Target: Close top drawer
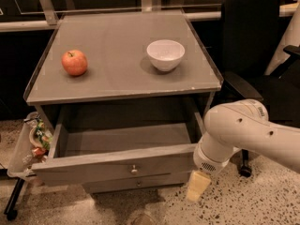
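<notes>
The top drawer [117, 163] of the grey cabinet stands pulled far out toward me, and its grey box interior [126, 137] holds nothing. Its front panel carries a small round metal knob [134, 169] at the centre. My gripper [197, 187] hangs at the end of the white arm [234, 132], low down just right of the drawer front's right end, pointing at the floor. It holds nothing that I can see. It looks close to the panel's corner, but I cannot tell if it touches.
A red apple [74, 62] and a white bowl [165, 55] sit on the cabinet top [117, 86]. A lower drawer front [138, 184] shows under the open one. A black office chair [255, 46] stands at right. A tray of litter [33, 142] hangs at left.
</notes>
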Controlling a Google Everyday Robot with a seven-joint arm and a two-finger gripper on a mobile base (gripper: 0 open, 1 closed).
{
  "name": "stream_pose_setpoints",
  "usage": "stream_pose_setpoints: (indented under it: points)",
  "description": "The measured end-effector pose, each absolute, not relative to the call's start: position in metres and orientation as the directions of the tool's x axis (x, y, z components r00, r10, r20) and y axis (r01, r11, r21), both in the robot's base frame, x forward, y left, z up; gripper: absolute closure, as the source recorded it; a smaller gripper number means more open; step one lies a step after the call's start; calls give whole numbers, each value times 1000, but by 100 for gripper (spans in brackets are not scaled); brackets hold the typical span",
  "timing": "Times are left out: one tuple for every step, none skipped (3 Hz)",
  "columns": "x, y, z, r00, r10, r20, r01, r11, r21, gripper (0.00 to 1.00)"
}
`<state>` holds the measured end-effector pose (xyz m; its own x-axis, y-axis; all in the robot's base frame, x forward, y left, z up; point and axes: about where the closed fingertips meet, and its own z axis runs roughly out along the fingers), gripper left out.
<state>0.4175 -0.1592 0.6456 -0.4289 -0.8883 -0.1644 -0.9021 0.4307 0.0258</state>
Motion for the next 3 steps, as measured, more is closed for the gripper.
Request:
stream_pose_setpoints:
  points:
    - [418,-159,646,-429,-888,-164,-902,431,26,0]
    - [418,-159,646,-429,-888,-164,-902,431,26,19]
    - [418,-159,646,-429,-888,-164,-902,431,26,42]
